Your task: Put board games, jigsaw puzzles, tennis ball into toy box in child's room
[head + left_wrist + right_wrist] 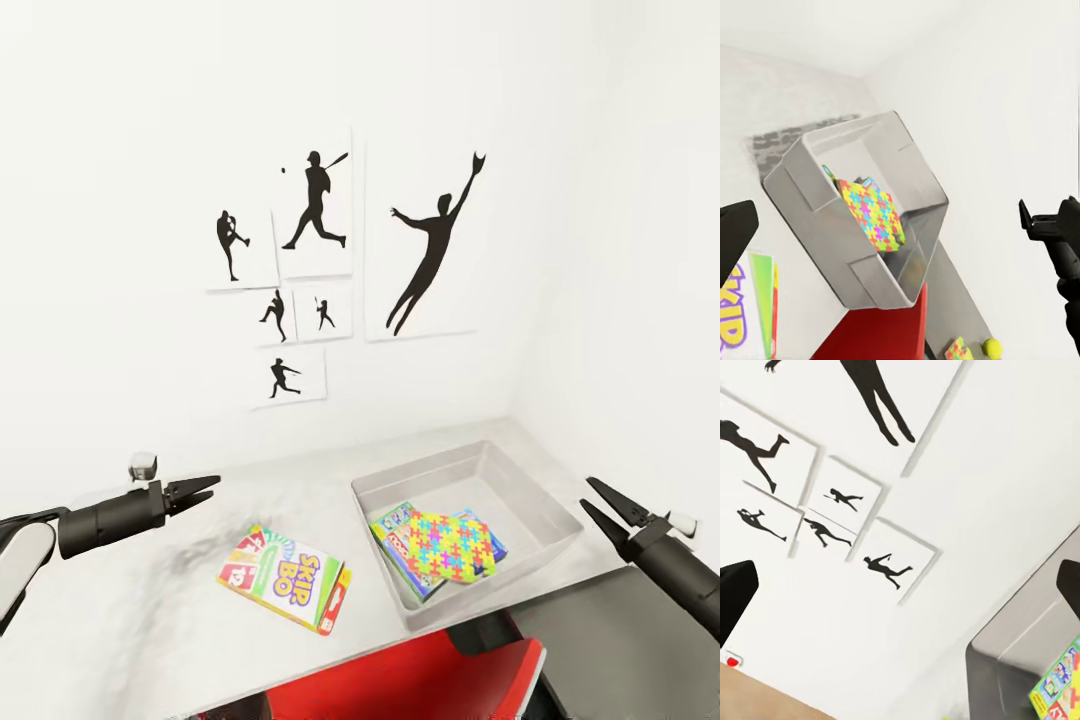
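The toy box (540, 500) sits at the right end of the pale surface (130, 610), close to the wall corner, and already holds a mosaic jigsaw puzzle (450, 545) lying on top of a green-and-white board game (400, 545); a blue edge (492, 540) peeks out beside them, probably the small blue game, though too little shows to be sure. The flat pieces lean against the near wall of the box, which suggests they were dropped in rather than laid neatly.

The Skip-Bo game (285, 577) lies flat on the surface just left of the box, apart from it, within reach of either arm. The left gripper (195, 492) hovers above the surface to the left of the game, jaws spread wide and holding nothing. The right gripper (600, 505) hangs beyond the right rim of the box, jaws spread and empty.

In the left wrist view, a second jigsaw puzzle (958, 349) and the tennis ball (991, 346) appear low, past the red chair (881, 334), not in the box. The Skip-Bo box looks like the nearest item to lift next.
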Tool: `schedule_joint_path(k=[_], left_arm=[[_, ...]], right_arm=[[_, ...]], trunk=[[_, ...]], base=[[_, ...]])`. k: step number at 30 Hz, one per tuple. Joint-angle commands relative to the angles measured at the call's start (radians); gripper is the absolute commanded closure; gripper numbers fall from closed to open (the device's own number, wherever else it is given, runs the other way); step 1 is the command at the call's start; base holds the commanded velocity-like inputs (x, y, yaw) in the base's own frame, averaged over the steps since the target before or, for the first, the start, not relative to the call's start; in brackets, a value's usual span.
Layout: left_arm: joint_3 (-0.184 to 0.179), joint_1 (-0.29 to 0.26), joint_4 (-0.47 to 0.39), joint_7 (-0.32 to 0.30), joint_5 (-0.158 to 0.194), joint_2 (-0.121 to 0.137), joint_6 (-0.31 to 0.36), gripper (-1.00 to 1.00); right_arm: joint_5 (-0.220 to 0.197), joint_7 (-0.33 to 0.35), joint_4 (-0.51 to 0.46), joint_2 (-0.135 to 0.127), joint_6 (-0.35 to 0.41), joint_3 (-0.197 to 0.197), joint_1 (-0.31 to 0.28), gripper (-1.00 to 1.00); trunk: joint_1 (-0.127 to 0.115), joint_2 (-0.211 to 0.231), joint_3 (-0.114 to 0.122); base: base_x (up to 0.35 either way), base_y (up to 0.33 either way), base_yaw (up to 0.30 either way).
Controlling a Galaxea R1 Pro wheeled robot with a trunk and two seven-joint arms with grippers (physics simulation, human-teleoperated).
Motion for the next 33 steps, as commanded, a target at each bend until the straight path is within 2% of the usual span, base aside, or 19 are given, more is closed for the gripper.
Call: schedule_joint_path(k=[1, 6, 18, 33], left_arm=[[0.001, -0.001, 0.0, -0.004, -0.002, 0.0, 0.004, -1.0], [0.004, -0.001, -0.001, -0.004, -0.002, 0.0, 0.004, -1.0], [0.005, -0.001, -0.001, -0.004, -0.003, 0.002, 0.005, -1.0], [0.005, -0.001, -0.001, -0.004, -0.004, 0.002, 0.004, -1.0]], right_arm=[[0.002, 0.009, 0.001, -0.001, 0.003, -0.002, 0.0, -1.0], [0.004, 0.032, 0.004, 0.001, -0.007, -0.001, 0.005, -1.0], [0.004, 0.037, 0.005, 0.005, -0.012, 0.002, 0.006, -1.0], [0.004, 0.037, 0.005, 0.006, -0.013, 0.002, 0.006, -1.0]], trunk=[[0.0, -0.002, -0.001], [0.0, -0.002, 0.008], [0.0, -0.002, 0.018], [0.0, -0.002, 0.018]], base=[[-0.16, 0.0, 0.0], [-0.174, 0.0, 0.014], [-0.178, 0.0, 0.043], [-0.02, 0.0, 0.001]])
